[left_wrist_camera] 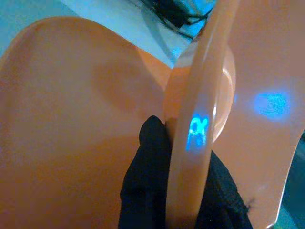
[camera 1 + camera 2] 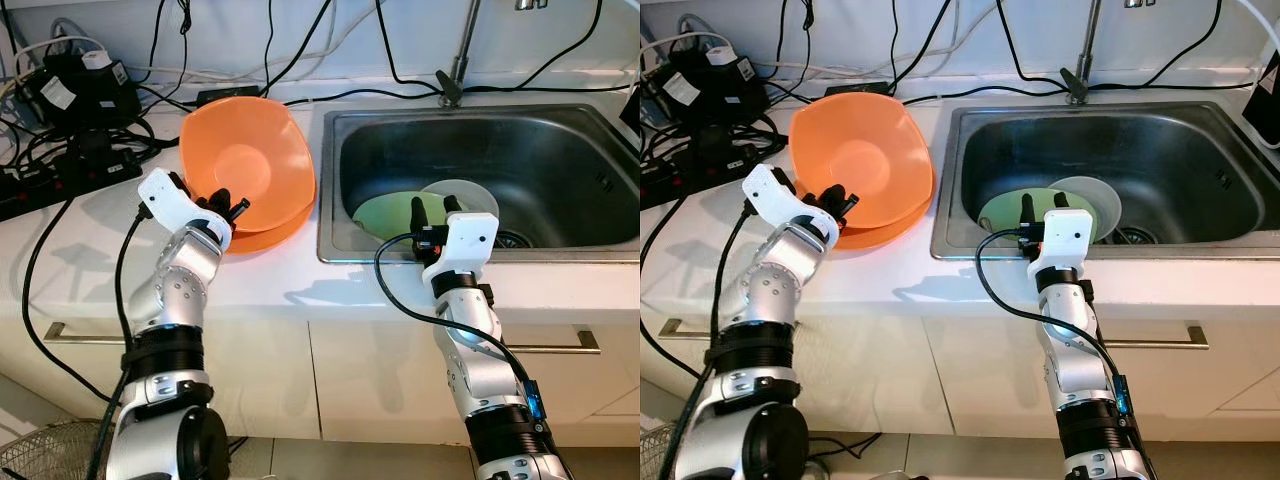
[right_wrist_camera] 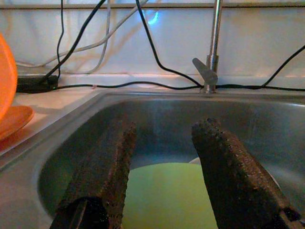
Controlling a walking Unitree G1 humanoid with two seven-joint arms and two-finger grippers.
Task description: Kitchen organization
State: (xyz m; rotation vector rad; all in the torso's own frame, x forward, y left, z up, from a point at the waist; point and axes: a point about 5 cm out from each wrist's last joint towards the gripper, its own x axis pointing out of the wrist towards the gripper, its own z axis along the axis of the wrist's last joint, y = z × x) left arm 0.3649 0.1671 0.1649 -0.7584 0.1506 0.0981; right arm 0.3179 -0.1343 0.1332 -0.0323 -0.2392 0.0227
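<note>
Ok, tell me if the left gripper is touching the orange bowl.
Touching. In the left wrist view, the left gripper is shut on the upper orange bowl's rim, with black fingers on both sides.

white counter (image 2: pixel 270 285), orange bowls (image 2: pixel 250 170), cables (image 2: pixel 60 150)

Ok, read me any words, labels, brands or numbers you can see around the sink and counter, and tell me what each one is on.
No text here can be read.
White labels on the black power adapters at the counter's back left: print too small and blurred to read.
Orange bowl, held at its rim by the left gripper: no marking.
Sink, green plate and right gripper: no lettering.
</note>
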